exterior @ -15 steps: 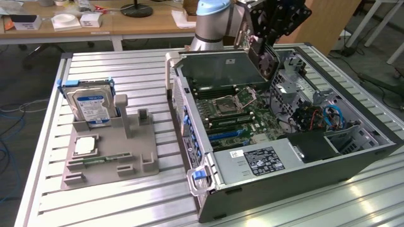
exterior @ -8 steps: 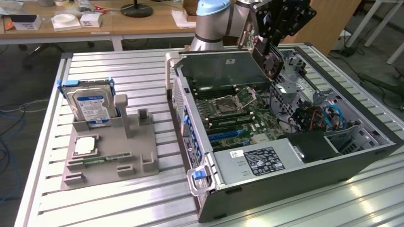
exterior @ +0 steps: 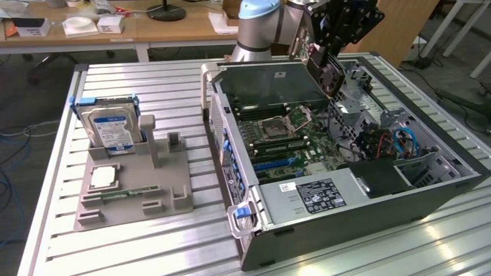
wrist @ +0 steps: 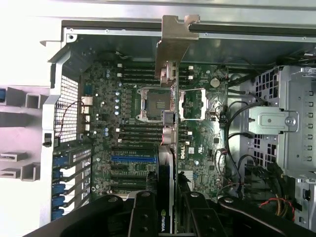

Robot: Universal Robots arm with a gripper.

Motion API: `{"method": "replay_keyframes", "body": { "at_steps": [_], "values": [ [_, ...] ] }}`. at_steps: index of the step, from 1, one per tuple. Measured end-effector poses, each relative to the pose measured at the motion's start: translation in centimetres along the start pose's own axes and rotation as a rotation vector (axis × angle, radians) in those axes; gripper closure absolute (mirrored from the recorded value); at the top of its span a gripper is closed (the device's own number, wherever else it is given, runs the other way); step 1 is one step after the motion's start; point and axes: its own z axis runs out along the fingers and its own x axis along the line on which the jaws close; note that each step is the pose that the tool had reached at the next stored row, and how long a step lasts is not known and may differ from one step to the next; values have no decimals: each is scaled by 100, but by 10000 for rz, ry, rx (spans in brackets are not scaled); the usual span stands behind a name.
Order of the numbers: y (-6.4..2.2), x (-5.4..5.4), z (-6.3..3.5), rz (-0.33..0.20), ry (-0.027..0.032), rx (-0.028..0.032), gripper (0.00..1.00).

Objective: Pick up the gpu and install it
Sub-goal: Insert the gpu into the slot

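Black gripper [wrist: 169, 200] clamping thin gpu [wrist: 167, 165], silver bracket [wrist: 174, 47]

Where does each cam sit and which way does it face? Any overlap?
Exterior view: off the arm, raised, looking down across the table at the open case; shows that arm and the gripper holding the gpu over it.
Wrist view: on the wrist, looking down into the case at the motherboard; its fingers flank the gpu.
Shared: case, gpu, CPU socket.

Bright, even room light streaks glare across the metal table [exterior: 437, 238], leaving the case [exterior: 345, 225] interior shadowed.
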Motion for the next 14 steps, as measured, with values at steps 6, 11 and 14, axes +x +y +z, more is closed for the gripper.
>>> {"method": "replay_keyframes", "body": {
  "at_steps": [6, 11, 14],
  "values": [
    [0, 1, 0, -143, 12, 1, 73],
    [0, 0, 1, -886, 77, 13, 73],
    [0, 0, 2, -1378, 120, 19, 73]
  ]
}}
